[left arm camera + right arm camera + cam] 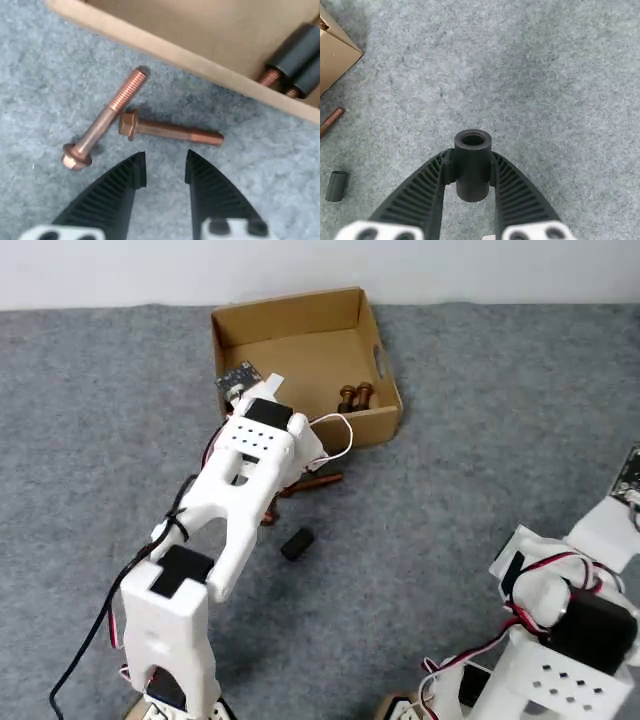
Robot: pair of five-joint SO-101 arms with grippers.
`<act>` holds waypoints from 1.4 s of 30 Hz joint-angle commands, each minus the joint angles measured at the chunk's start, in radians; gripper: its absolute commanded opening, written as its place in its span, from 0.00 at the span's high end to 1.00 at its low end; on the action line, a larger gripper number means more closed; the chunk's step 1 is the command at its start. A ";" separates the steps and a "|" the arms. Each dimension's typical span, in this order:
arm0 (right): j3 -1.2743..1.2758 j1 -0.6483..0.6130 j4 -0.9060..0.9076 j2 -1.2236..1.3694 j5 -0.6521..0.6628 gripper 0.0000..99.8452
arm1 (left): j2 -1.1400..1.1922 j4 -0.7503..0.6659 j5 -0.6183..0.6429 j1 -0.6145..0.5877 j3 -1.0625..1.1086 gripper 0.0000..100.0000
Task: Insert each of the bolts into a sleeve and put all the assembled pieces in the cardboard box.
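Observation:
Two copper bolts lie on the grey mat just outside the cardboard box (175, 55): one bolt (102, 122) lies slanted, the other bolt (167, 130) has its head against the first one's shank. My left gripper (164, 165) hangs open right above them, holding nothing. Two assembled pieces (295, 60) lie inside the box (300, 360), seen from above as a pair (355, 395). My right gripper (472, 165) is shut on a black sleeve (472, 150), its hole facing the camera. Another loose sleeve (297, 543) lies on the mat.
The left arm (240, 490) stretches from the front edge toward the box and covers a small part of the bolts (322, 480). The right arm (560, 630) sits folded at the front right. Grey mat stretches between the arms and right of the box.

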 commanded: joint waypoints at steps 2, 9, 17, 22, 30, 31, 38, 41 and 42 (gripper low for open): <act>-0.006 0.013 0.038 -0.012 -0.011 0.99 | 0.038 0.011 0.008 -0.002 -0.044 0.86; -0.006 0.010 0.038 -0.010 -0.011 0.99 | 0.103 0.003 0.008 -0.011 -0.088 0.86; -0.006 0.010 0.036 -0.008 -0.009 0.99 | 0.189 0.009 0.008 -0.104 -0.220 0.86; -0.006 0.008 0.036 -0.005 -0.008 0.99 | 0.229 0.011 0.008 -0.103 -0.266 0.86; -0.006 0.008 0.036 -0.004 -0.006 0.99 | 0.288 0.011 0.008 -0.095 -0.369 0.86; -0.006 0.008 0.036 -0.004 -0.006 0.99 | 0.298 0.011 0.008 -0.089 -0.383 0.86; -0.005 0.008 0.031 -0.002 -0.006 0.99 | 0.391 0.026 0.005 -0.043 -0.401 0.86; -0.005 0.008 0.031 -0.002 -0.006 0.99 | 0.397 0.035 0.005 -0.041 -0.414 0.86; -0.005 0.008 0.031 -0.002 -0.006 0.99 | 0.402 0.051 0.003 -0.040 -0.429 0.86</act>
